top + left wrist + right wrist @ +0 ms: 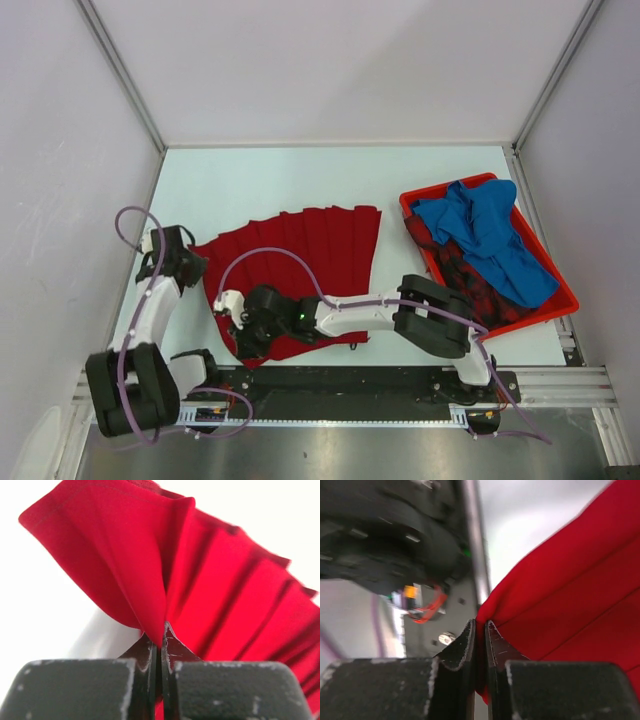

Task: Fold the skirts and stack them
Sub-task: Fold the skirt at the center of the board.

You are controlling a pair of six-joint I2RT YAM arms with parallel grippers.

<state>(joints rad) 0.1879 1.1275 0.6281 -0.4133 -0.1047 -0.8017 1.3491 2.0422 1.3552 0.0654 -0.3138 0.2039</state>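
Grip: left claw (161, 631), right claw (480, 629) pinching red skirt (312, 250).

Right hand (480, 628) pinched tight on a corner of the red pleated skirt (570, 600), and the cloth fans up to the right over the pale bench (530, 515). Left of it, blurred black machinery (385, 535) and a metal rail (472, 540).

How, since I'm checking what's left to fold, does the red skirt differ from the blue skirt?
The red skirt lies fanned out on the table; the blue skirt sits crumpled in the red tray, atop the plaid skirt. The left gripper and right gripper each pinch the red skirt's edge; nothing grips the blue skirt. Both are plain-coloured cloth, not yet folded.
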